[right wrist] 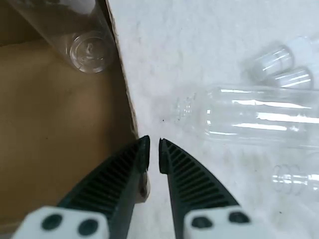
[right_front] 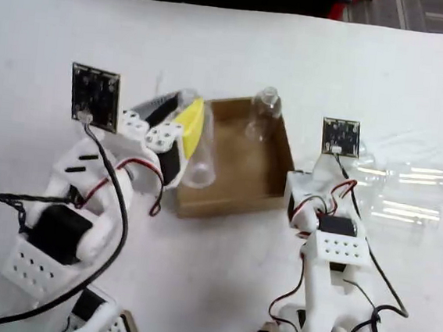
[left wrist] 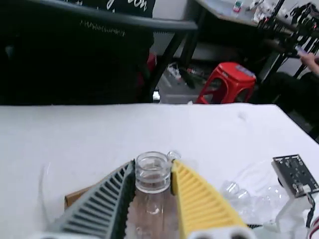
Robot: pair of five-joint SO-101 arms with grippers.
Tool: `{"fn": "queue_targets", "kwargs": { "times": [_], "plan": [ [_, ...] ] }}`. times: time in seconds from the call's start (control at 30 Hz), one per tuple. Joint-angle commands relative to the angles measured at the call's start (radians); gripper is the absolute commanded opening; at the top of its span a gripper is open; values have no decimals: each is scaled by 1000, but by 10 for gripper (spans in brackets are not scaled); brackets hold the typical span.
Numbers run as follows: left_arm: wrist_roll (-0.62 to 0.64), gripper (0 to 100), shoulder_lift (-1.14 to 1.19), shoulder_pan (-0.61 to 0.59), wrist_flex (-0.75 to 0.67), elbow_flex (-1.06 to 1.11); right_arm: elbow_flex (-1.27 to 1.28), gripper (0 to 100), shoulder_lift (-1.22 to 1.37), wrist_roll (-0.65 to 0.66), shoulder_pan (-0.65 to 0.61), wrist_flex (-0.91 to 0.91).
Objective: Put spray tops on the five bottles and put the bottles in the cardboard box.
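Note:
My left gripper (left wrist: 153,172) is shut on the neck of a clear bottle (left wrist: 151,175), between its grey and yellow fingers; the bottle's mouth is open and bare. In the high view this bottle (right_front: 197,157) hangs tilted over the left wall of the cardboard box (right_front: 238,195). A second clear bottle (right_front: 263,112) leans in the box's far right corner, its base (right wrist: 88,50) towards the right wrist camera. My right gripper (right wrist: 152,149) is shut but for a thin slit, holding nothing, low at the box's right wall (right wrist: 124,94).
Several clear bottles lie on the white table right of the box (right_front: 409,178), (right_front: 407,212), and close past the right gripper (right wrist: 261,117). The right arm (right_front: 332,243) stands just off the box's near right corner. The table's far edge (right_front: 221,7) is well behind.

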Motion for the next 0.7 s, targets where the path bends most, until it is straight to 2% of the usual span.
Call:
{"fn": "queue_targets", "kwargs": {
  "times": [0.0, 0.1, 0.2, 0.3, 0.4, 0.67],
  "plan": [
    [-3, 24, -31, 27, -258, 74, -48, 18, -10, 14, 31, -4],
    [-11, 24, -31, 31, -465, 181, -52, 18, -10, 12, 93, -24],
    [-11, 24, -30, 48, -729, 324, -48, 17, -7, 6, 142, -77],
    [-32, 24, -13, 82, -914, 405, -48, 17, -5, 5, 166, -88],
    [-123, 24, 88, 93, -997, 397, -48, 17, -8, 5, 168, -88],
    [-258, 24, 496, 56, -1180, 307, -48, 17, -8, 5, 171, -88]
  ]
}}
